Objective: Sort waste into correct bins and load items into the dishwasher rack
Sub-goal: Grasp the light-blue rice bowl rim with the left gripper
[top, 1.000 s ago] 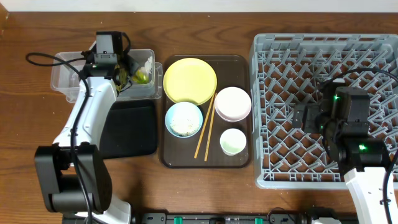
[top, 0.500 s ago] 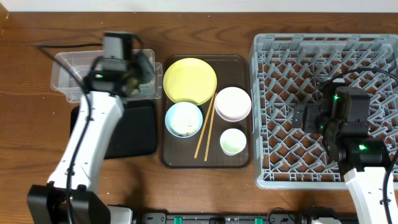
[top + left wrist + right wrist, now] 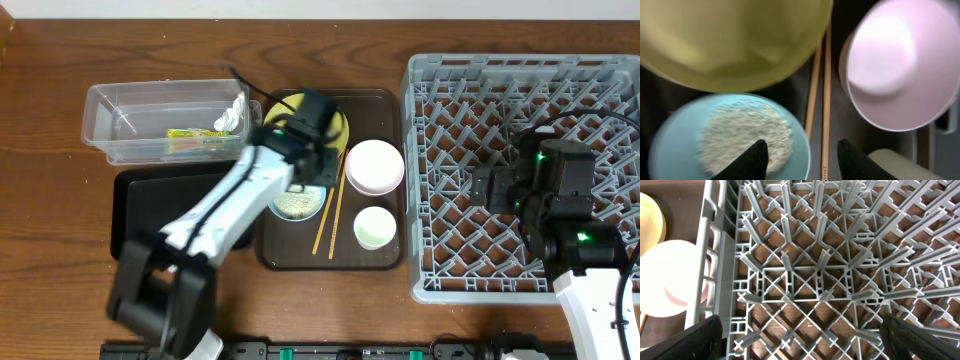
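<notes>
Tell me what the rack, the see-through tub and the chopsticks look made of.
Rack: grey moulded plastic, matt, judging by its uniform lattice of pegs.
Tub: clear plastic, glossy; you can see through its walls.
Chopsticks: probably wood or bamboo, pale tan and not shiny.

Likely a robotics lab: dishwasher rack [image 3: 520,62] staged on a wooden table [image 3: 50,60].

Left wrist view smeared in parts: round yellow plate [image 3: 730,40] cut by top edge, white bowl [image 3: 895,65] by right edge, light blue bowl [image 3: 670,150] of rice-like scraps [image 3: 742,132] and small pale cup [image 3: 895,165] by bottom edge. Overhead: blurred left arm [image 3: 215,215] hides most of plate, parts of blue bowl and shallow black tray [image 3: 135,212]. Grey plastic rack [image 3: 500,62] runs off right edge.
</notes>
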Robot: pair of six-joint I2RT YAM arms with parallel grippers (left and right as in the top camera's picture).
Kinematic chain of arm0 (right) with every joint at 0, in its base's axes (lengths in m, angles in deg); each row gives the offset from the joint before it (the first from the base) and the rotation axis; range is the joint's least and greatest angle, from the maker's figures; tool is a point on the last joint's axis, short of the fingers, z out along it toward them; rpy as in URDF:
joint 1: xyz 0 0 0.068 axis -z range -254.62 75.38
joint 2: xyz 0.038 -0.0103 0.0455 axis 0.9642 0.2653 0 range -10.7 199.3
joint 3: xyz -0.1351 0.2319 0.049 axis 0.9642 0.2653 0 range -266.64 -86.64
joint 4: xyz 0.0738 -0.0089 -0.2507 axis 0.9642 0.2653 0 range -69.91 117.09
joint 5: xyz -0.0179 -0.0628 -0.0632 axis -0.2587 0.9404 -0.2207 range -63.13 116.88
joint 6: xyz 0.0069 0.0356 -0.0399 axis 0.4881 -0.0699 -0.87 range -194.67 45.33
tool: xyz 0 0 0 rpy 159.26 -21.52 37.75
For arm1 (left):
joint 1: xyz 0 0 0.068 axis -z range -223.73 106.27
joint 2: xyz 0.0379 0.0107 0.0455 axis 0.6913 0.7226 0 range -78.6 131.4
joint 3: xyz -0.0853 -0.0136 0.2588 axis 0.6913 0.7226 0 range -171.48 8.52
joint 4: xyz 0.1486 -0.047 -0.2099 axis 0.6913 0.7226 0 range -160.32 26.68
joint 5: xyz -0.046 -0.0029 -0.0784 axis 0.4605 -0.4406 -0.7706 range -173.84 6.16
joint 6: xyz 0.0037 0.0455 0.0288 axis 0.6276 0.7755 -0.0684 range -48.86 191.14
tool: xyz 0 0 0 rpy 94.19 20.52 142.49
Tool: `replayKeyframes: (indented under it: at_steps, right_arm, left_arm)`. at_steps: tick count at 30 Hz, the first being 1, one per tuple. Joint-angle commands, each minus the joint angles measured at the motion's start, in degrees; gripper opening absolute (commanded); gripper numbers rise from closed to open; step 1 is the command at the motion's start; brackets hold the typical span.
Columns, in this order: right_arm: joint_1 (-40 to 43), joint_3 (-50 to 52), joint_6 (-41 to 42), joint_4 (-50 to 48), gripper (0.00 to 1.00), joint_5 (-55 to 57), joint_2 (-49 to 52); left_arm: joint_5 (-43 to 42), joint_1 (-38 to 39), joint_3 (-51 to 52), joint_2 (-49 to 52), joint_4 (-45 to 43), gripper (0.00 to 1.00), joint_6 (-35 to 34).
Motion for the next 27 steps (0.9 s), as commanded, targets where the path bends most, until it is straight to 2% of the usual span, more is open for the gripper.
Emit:
replayKeyframes:
  at_steps: [1,5,9,12,16,21,27]
  right_arm:
    - [-0.37,-1.33,0.37,0.04,0.99,-0.02,-0.35]
    - [-0.37,-1.33,0.35,0.02,0.99,-0.02,-0.35]
    - [-0.37,-1.33,0.35,0.02,0.99,-0.02,-0.35]
    - [-0.37,-1.33,0.35,0.02,0.99,-0.02,-0.35]
    - [-0.37,-1.33,0.35,0.04,0.99,0.0,-0.35]
    - [-0.37,-1.33,0.35,0.04,0.99,0.0,-0.35]
    - [-0.37,-1.33,0.33,0.02,0.99,0.02,-0.35]
  left_arm:
    - [0.52,1.29,1.05,3.61,0.24,0.48,1.16]
    - [0.52,2.21,1.05,7.06,0.57,0.46,1.16]
    - [0.5,2.29,1.05,8.13,0.72,0.29,1.16]
    - [0.5,2.29,1.05,8.11,0.72,0.23,1.16]
    - [0.55,2.29,1.03,7.72,1.11,0.06,1.16]
    - [3.28,2.29,0.59,4.35,3.26,0.06,0.94]
    - [3.34,1.53,0.59,-4.59,6.4,0.06,0.96]
